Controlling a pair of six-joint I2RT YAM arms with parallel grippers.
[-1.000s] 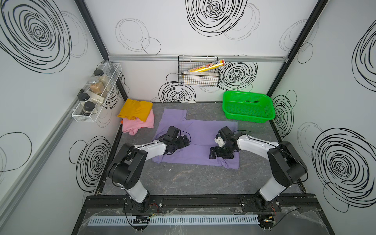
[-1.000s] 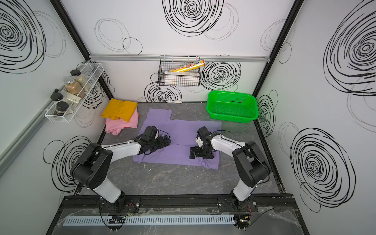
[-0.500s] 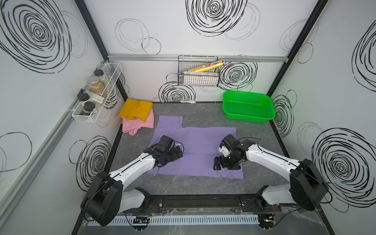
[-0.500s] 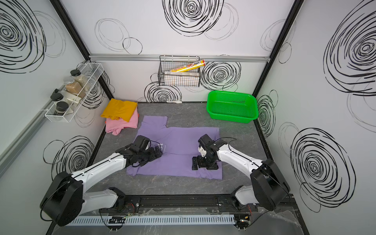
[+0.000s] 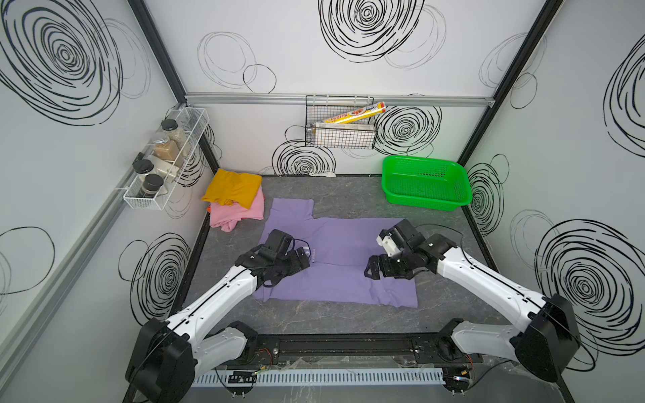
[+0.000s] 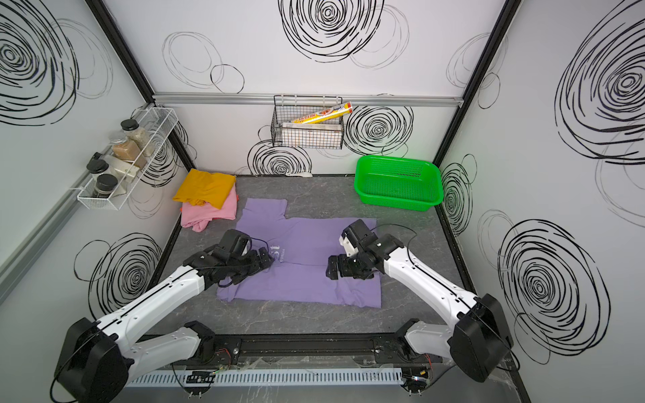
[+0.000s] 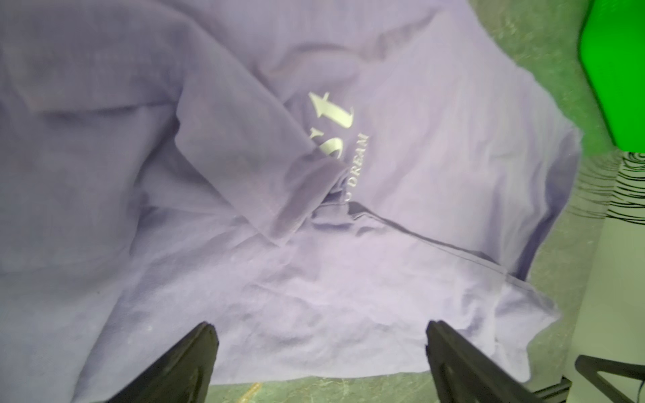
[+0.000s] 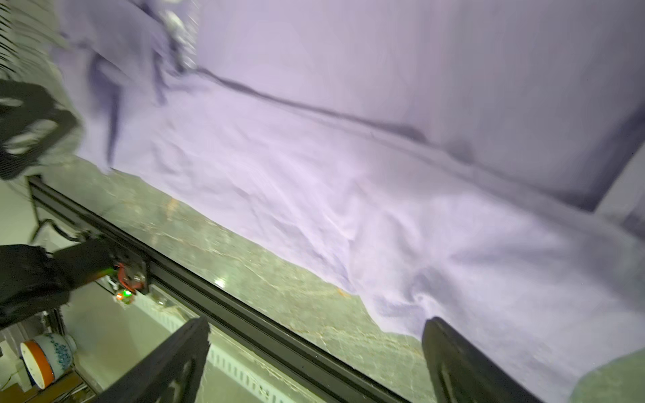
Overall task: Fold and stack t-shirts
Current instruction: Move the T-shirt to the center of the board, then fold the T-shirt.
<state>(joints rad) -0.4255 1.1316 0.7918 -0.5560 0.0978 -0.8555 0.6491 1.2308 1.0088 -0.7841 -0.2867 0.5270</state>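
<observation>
The lavender t-shirt (image 5: 342, 244) (image 6: 310, 279) lies spread on the table, with a fold edge running across its middle. Its white lettering (image 7: 335, 115) is partly covered by a folded-in sleeve (image 7: 265, 174). My left gripper (image 5: 302, 261) (image 7: 319, 335) hovers over the shirt's left part beside the lettering, open and empty. Over the shirt's right part, the right gripper (image 5: 375, 270) (image 8: 316, 328) is also open, holding nothing, with the shirt's (image 8: 349, 157) near edge below it. A folded mustard-yellow t-shirt (image 5: 232, 188) lies on a pink one (image 5: 241, 213) at the back left.
A green perforated basket (image 5: 425, 186) (image 6: 398, 185) stands at the back right. A wire rack with jars (image 5: 164, 164) hangs on the left wall and a wire basket (image 5: 340, 129) on the back wall. The black front rail (image 5: 335, 345) borders the table.
Both arms have drawn back toward the front rail and raised their grippers. The lavender shirt lies a little nearer the front than one second ago. Both grippers stayed open.
</observation>
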